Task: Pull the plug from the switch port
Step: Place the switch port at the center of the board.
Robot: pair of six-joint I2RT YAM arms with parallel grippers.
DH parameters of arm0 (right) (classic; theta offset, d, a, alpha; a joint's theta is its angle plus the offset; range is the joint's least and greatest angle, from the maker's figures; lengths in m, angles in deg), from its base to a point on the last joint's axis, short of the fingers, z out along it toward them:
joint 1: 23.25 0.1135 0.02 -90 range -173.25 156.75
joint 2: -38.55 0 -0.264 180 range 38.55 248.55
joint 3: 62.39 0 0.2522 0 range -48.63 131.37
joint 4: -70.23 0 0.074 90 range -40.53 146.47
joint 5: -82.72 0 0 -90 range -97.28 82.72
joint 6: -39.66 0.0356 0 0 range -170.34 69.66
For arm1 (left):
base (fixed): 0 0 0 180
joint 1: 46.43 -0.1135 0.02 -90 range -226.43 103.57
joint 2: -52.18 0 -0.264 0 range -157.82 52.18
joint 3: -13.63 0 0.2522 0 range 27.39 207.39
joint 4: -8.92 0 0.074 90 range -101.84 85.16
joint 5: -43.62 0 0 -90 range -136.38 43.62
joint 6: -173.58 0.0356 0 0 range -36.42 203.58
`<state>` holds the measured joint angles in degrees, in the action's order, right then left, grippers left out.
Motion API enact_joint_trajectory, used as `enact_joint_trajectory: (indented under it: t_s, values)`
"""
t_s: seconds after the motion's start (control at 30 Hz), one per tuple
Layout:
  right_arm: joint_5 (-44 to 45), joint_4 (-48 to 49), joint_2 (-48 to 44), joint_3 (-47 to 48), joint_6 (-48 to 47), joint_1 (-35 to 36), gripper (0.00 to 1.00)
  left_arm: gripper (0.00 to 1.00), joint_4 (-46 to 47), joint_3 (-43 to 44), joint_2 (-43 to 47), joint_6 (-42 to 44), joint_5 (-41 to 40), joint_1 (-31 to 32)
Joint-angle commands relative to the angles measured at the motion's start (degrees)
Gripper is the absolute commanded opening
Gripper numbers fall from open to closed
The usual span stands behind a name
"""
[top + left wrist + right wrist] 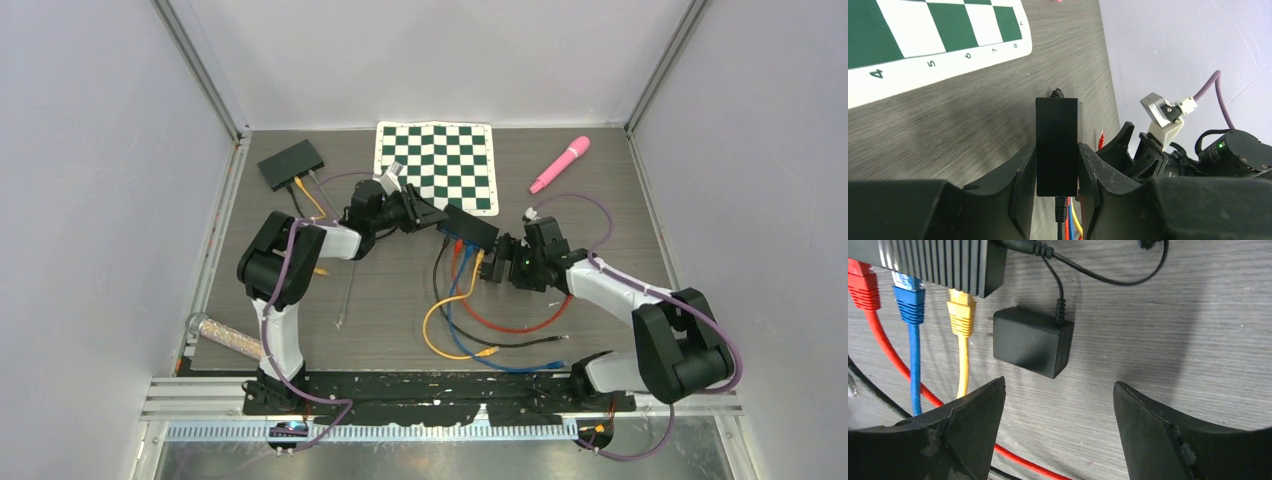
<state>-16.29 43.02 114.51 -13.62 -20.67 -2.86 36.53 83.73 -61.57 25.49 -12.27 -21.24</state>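
We are looking into a robotics lab test cell: plain white panels [90, 200] on aluminium rails [200, 70] box in a grey bench [390, 320], a green calibration checkerboard [437, 165] lies at 12 o'clock, and two arms [285, 270] are bolted at 6 o'clock.

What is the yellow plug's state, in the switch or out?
In: the yellow plug enters the switch edge, beside the blue plug.

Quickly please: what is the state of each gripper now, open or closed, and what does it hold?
Left gripper: closed on the black switch.
Right gripper: open, holding nothing.
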Motion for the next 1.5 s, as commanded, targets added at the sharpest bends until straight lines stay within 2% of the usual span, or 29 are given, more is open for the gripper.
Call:
enact_joint_trajectory:
  t_s: [0.0,0.17,0.3,0.43,0.6,0.77,0.83,0.97,1.1,1.27,1.37,1.47]
  values:
    - [3.9,4.2,2.1,3.0,3.0,1.1,0.86,0.0,7.9,-0.4,3.4,-0.8,1.0,-1.0]
    - [4.9,4.9,3.8,4.5,4.0,1.6,0.86,0.0,8.8,-1.0,2.2,-1.4,1.2,-1.3]
    - [5.6,5.5,5.5,5.6,3.0,3.0,0.91,0.0,9.6,-1.9,1.6,-1.8,1.0,-1.5]
    - [9.6,2.2,10.2,8.6,1.0,5.2,0.91,0.0,9.4,-2.0,1.5,-1.8,1.0,-1.6]
    - [16.6,-0.6,9.6,8.5,-1.0,5.4,0.74,0.0,7.7,-2.6,2.1,-1.0,0.8,-1.6]
    - [24.5,-5.7,6.2,9.0,-5.7,5.5,0.51,0.0,7.7,-3.7,1.8,-1.8,0.1,-1.1]
    - [27.5,-7.8,4.6,8.6,-6.3,5.4,0.5,0.0,7.8,-3.9,1.1,-2.9,-0.7,-0.6]
    - [30.6,-10.8,2.4,7.4,-6.0,3.7,0.51,0.0,7.8,-4.2,0.3,-4.1,-3.1,2.1]
    - [30.3,-11.8,1.1,6.3,-4.7,-0.5,0.51,0.0,7.9,-7.4,1.2,-4.8,-9.4,4.2]
    - [25.8,-11.6,1.5,6.9,-5.4,-6.1,0.53,0.0,19.0,-15.5,1.7,-11.6,-16.4,4.5]
    - [29.4,-12.7,1.7,9.8,-6.5,-6.9,0.54,0.0,24.5,-16.9,-0.1,-15.9,-17.7,5.0]
    - [32.9,-14.4,2.2,11.2,-7.7,-7.9,0.61,0.0,27.5,-17.0,-2.0,-18.3,-18.5,6.7]
